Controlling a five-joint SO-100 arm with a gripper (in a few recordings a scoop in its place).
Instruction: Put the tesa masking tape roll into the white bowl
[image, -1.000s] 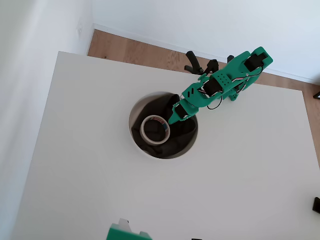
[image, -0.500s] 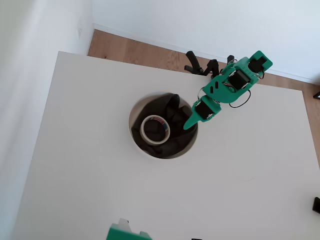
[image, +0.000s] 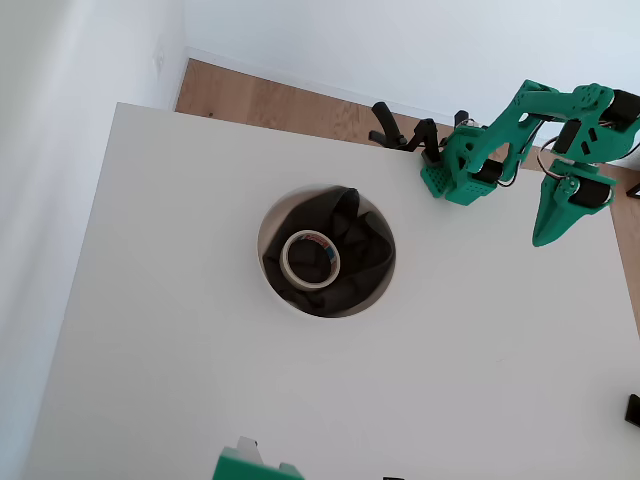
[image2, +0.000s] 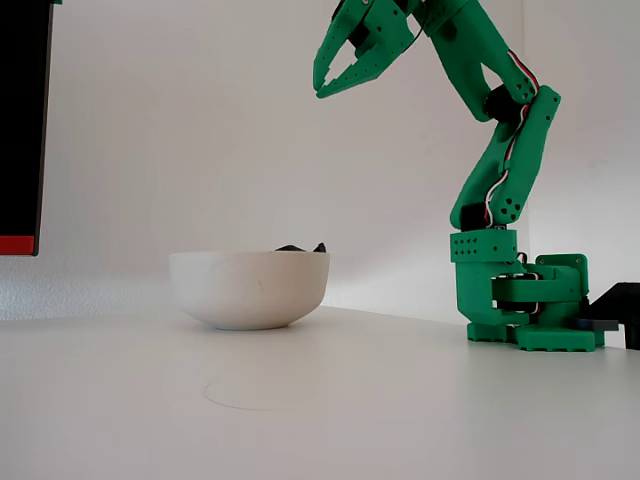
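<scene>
Overhead view: tape roll (image: 311, 259) lies flat inside the white bowl (image: 272, 216), on the black cloth (image: 355, 240), a little left of the bowl's centre. Red-and-blue label shows on the inner core. Judged from this, the placing is done. The green arm (image: 480, 160) is raised and reaches out to the right of its base, well to the right of the bowl at the table's (image: 200, 380) far right edge. The gripper (image: 546, 232) points down-frame, well clear of the bowl; nothing hangs from it. From this angle the fingers read as one wedge, so the opening cannot be measured here.

Risk, as a judgement: little left. The roll sits on loose, bunched cloth, so a knock to the bowl could tip it, but the arm is nowhere near. A careless sweep past the bowl could clip the rim or snag the cloth.

Fixed view: bowl (image2: 248, 288) sits on the table (image2: 300, 410), left of the arm's base (image2: 528, 305). A tuft of cloth (image2: 300, 247) peeks over the rim; the roll is hidden behind the bowl wall. The gripper (image2: 322, 88) is held high, above and just right of the bowl, jaws shut. It holds nothing and touches nothing.
</scene>
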